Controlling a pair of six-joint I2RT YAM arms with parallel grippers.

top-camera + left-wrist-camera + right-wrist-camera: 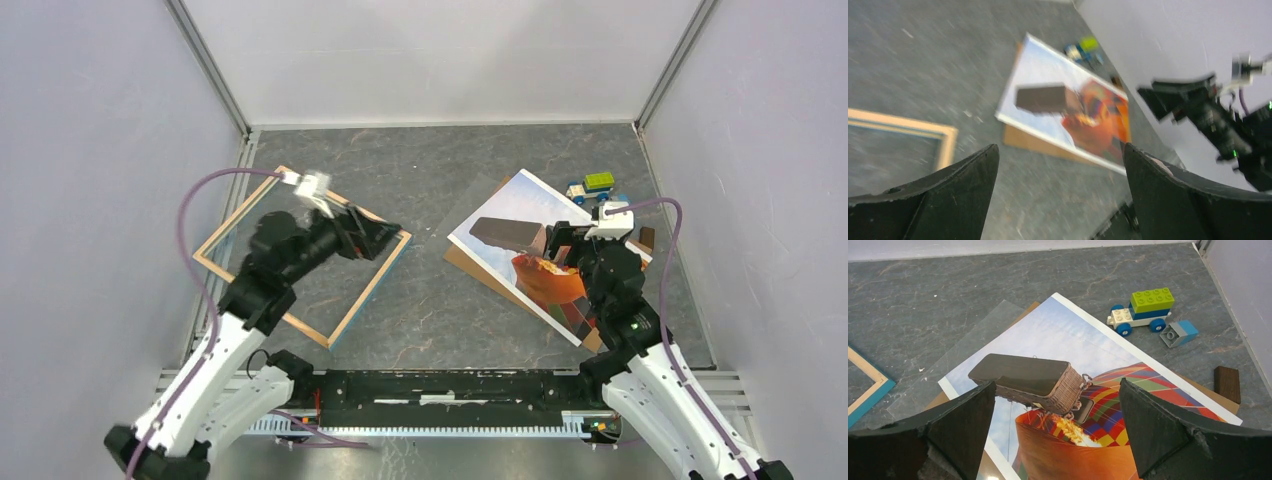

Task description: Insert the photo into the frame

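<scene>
The photo lies face up near the surface's right edge, on a backing sheet; probably light, floppy, crease-prone, best pinched at a corner. The frame lies by the left edge. Both the left tool and right tool gape empty.

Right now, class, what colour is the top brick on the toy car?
The top brick is lime green, clearest in the right wrist view.
</scene>
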